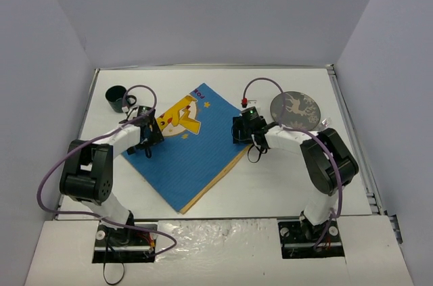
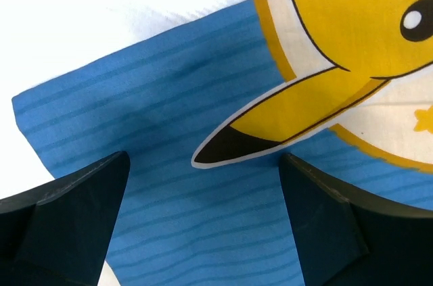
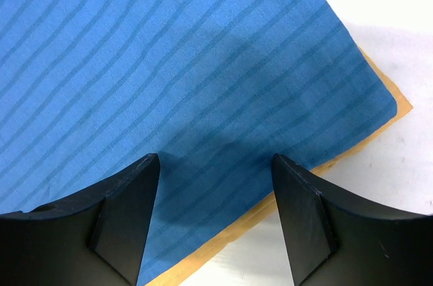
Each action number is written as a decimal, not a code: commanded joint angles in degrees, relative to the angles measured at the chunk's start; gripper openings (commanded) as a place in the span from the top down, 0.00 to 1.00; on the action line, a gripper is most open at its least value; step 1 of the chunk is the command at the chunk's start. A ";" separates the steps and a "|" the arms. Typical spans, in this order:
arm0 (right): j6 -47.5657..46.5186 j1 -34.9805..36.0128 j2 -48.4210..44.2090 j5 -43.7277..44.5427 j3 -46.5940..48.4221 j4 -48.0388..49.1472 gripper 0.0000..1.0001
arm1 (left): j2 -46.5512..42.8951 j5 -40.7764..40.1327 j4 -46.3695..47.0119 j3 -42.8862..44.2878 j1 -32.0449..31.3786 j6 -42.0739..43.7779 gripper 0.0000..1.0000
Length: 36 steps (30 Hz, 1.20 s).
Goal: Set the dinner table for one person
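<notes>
The white dinner table (image 1: 270, 184) carries a blue-and-yellow cartoon-print placemat (image 1: 189, 147), lying flat and turned diagonally. My left gripper (image 1: 145, 138) is open, low over the placemat's left corner; the left wrist view shows the blue cloth (image 2: 169, 191) and the yellow cartoon between its fingers (image 2: 74, 218). My right gripper (image 1: 242, 130) is open, low over the placemat's right corner; the right wrist view shows the blue cloth (image 3: 203, 63) with its yellow underside edge (image 3: 230, 242) between the fingers (image 3: 318, 218). Both grippers hold nothing.
A dark cup (image 1: 116, 98) stands at the back left of the table. A grey patterned plate (image 1: 295, 110) lies at the back right, just behind my right arm. White walls enclose the table on three sides.
</notes>
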 commanded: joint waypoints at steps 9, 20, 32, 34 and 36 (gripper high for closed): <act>8.97 0.81 -4.43 -1.63 -3.86 -4.55 0.36 | 6.27 3.44 -1.27 6.17 5.68 3.76 0.09; 6.11 -0.57 -17.14 3.00 5.92 -13.29 0.32 | -7.60 5.79 -9.28 12.17 5.84 8.03 0.03; 14.79 -14.63 -32.43 3.67 0.12 -12.00 0.00 | -35.08 10.45 -23.07 16.57 5.84 18.32 0.03; 18.12 -17.75 -33.33 0.79 -2.40 -10.64 0.00 | -40.08 11.89 -23.68 14.62 5.84 19.19 0.03; 20.38 -20.79 -33.34 -3.37 -5.92 -8.28 0.00 | -43.66 12.30 -24.22 11.63 5.84 19.71 0.03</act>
